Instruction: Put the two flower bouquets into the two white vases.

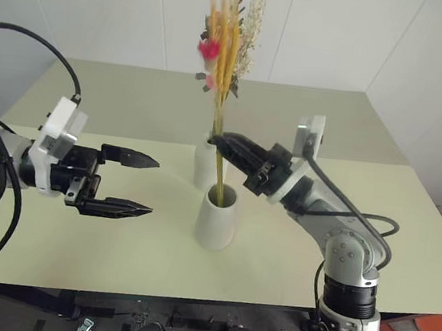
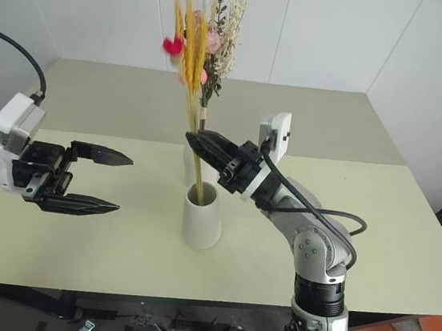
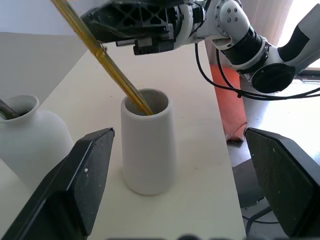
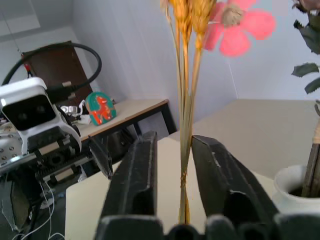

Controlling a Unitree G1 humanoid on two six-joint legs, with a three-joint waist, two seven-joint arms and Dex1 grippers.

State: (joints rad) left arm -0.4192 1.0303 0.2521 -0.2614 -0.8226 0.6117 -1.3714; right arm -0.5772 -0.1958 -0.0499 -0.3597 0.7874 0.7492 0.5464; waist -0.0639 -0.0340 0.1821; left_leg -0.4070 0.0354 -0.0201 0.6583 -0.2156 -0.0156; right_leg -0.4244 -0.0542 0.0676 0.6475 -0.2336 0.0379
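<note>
On the pale table (image 1: 113, 257), near the middle: a tapered white vase (image 1: 217, 220) with a wide mouth, holding a slim bouquet of yellow wheat-like stalks (image 1: 225, 49) with a pink-red bloom; just behind, a bottle-shaped vase (image 1: 203, 163) with the dusty-pink roses (image 2: 213, 42). At left, left gripper (image 1: 139, 185) gaping, empty. At right, right gripper (image 4: 172, 180) parted, loosely flanking the yellow stalks

Two white vases stand on the surface: a cone-like vase (image 1: 217, 217) and, at its 11 o'clock, a bottle-shaped vase (image 1: 204, 163). Two bouquets: one of yellow wheat-like stalks (image 1: 224, 45), one of pink roses (image 2: 216, 44). Two grippers, each with two black fingers.
</note>
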